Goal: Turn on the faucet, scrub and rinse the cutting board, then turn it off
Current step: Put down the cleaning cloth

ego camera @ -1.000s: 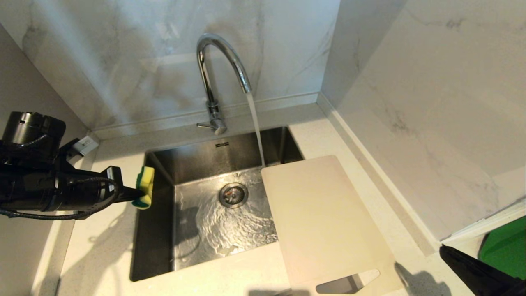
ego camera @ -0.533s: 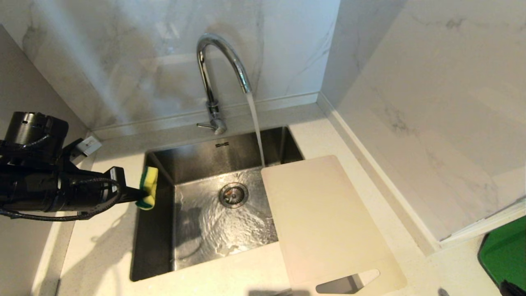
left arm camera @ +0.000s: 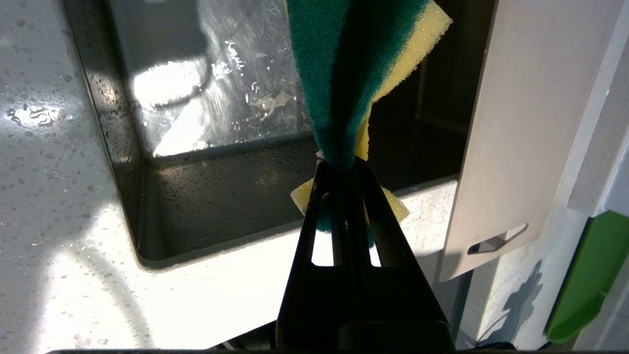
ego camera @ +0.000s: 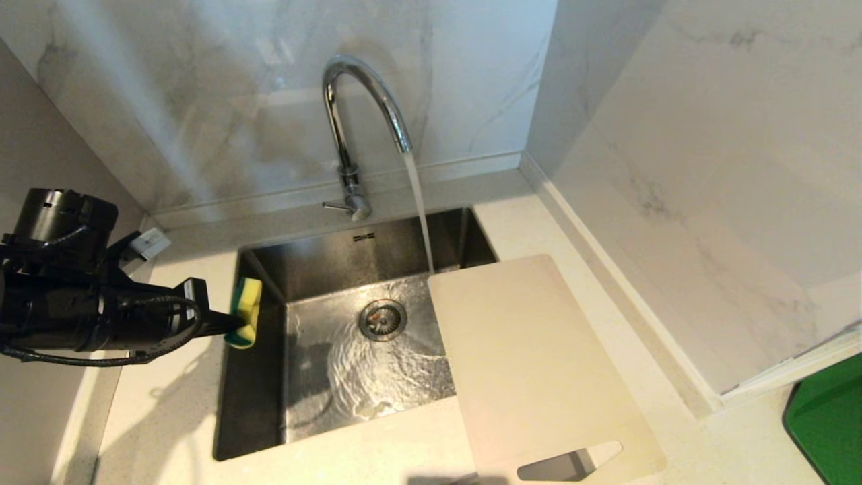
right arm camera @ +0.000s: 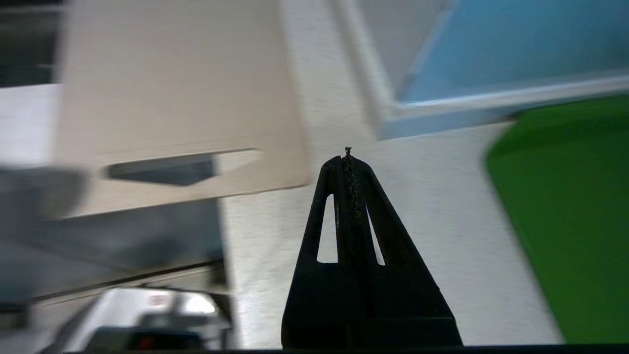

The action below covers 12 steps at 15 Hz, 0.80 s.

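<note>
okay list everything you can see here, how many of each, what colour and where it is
faucet: one, chrome, behind the sink, water running
sink: one, steel, set in the counter
cutting board: one, cream-white, bridging the sink's right rim and the counter
sponge: one, yellow and green, over the sink's left edge
counter: one, pale speckled, around the sink
green object: one, far right, partly in view
left gripper: shut on the sponge
right gripper: shut, empty, near the board's slotted end

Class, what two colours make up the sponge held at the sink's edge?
The sponge is yellow foam with a dark green scouring layer, clearest in the left wrist view.
</note>
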Motion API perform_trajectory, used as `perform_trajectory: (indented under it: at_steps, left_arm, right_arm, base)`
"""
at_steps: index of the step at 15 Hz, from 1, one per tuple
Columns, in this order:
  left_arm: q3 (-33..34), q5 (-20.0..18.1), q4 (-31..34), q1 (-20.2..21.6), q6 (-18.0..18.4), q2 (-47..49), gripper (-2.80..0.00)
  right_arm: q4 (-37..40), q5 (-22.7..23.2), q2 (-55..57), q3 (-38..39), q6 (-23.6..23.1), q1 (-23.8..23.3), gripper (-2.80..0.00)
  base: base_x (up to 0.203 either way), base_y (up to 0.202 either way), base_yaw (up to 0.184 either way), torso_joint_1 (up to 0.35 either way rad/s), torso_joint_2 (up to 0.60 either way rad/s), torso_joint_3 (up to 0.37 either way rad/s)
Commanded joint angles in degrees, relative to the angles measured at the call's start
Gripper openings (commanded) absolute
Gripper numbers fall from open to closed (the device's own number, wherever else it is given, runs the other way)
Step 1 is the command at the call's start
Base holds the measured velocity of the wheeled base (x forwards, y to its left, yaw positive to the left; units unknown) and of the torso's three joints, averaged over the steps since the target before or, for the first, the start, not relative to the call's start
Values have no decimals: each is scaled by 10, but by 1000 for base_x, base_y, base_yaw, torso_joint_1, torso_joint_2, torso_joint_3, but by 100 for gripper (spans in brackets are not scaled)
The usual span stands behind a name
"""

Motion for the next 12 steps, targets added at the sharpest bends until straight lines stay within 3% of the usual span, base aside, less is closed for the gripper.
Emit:
perform_trajectory:
  at_steps: [1, 2, 8, 12]
  left_arm:
    - [0, 2, 0, 0, 0, 2, -280]
    - [0, 1, 0, 0, 0, 3, -280]
    - [-1, 5, -15, -16, 2, 31, -280]
    - [-1, 14, -15, -16, 2, 31, -280]
  right_arm:
    - [61, 52, -73, -1, 30, 1, -280]
    - [91, 52, -85, -7, 41, 2, -280]
    - [88, 48, -142, -7, 57, 2, -280]
    - [95, 20, -142, 5, 31, 2, -280]
  base:
    - [0, 0, 0, 0, 0, 0]
    - [0, 0, 0, 0, 0, 0]
    - [0, 0, 0, 0, 0, 0]
    - [0, 0, 0, 0, 0, 0]
